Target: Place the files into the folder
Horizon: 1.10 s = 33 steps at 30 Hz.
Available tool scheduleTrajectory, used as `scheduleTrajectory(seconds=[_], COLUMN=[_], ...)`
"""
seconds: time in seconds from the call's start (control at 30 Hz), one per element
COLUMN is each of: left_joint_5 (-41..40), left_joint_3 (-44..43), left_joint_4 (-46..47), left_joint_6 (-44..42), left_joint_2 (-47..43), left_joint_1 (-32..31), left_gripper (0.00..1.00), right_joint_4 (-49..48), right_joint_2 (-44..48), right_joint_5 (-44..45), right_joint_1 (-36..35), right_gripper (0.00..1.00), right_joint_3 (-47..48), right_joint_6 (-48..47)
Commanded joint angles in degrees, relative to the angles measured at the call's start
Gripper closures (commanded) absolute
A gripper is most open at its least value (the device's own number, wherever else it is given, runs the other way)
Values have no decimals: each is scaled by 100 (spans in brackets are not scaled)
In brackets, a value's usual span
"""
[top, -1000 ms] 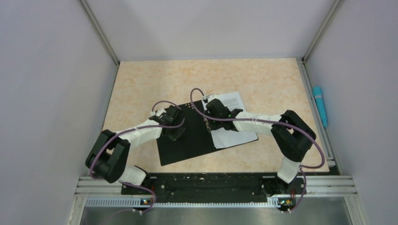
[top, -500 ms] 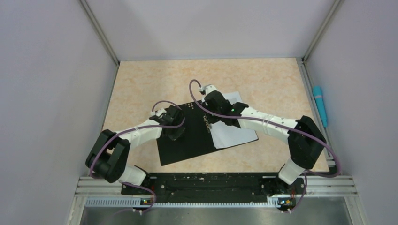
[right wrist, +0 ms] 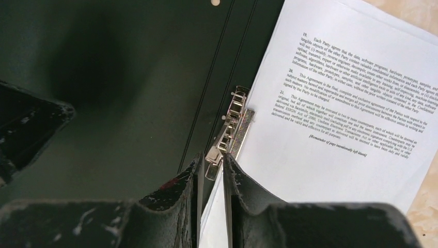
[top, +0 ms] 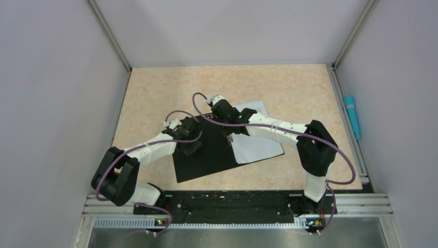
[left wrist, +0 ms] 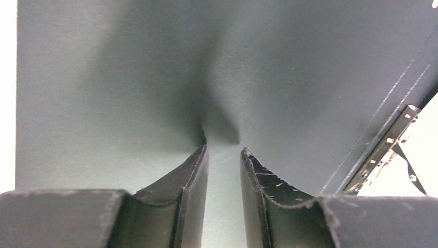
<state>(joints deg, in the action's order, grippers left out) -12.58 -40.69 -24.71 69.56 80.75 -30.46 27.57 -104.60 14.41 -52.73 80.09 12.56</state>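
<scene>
I am moving my left end effector (left wrist: 223,150), fingers slightly open and gripping nothing, just above the open folder's (left wrist: 103,77) black inside. My right end effector (right wrist: 212,157) is almost closed and empty too. It is hovering at the metal clip (right wrist: 230,132) where the papers (right wrist: 335,103) are lying, just beside it.

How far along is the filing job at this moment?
Done: folder lies open, files just right of its spine. In hand: left gripper is moving just above the black inside; right gripper is at the metal spine clip. Remaining: probably clipping the sheets, closing the folder.
</scene>
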Motion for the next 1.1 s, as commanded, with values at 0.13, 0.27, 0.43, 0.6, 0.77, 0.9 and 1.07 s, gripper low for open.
scheduleTrajectory(seconds=[0.13, 0.27, 0.43, 0.6, 0.77, 0.9, 1.07], left_joint_5=[-722, -805, -851, -891, -861, -774, -518], left_joint_3=[203, 310, 447, 524, 576, 624, 686], left_joint_4=[-692, -783, -769, -724, -649, -584, -436], left_joint_6=[-231, -254, -219, -206, -223, -209, -207], left_joint_2=[-834, -873, -804, -717, -650, -602, -502], left_joint_1=[62, 108, 183, 231, 292, 332, 423], left_gripper=[64, 64, 68, 67, 68, 68, 68], right_joint_4=[230, 336, 499, 656, 802, 926, 982], right_joint_2=[-120, -278, -422, -537, -595, -590, -614], right_joint_5=[204, 295, 411, 502, 720, 895, 959], right_joint_1=[-181, -253, -314, -387, -451, -495, -540], right_gripper=[81, 81, 83, 84, 86, 88, 89], right_joint_3=[449, 610, 771, 853, 884, 888, 837], right_joint_6=[-253, -355, -438, -533, -572, -588, -614])
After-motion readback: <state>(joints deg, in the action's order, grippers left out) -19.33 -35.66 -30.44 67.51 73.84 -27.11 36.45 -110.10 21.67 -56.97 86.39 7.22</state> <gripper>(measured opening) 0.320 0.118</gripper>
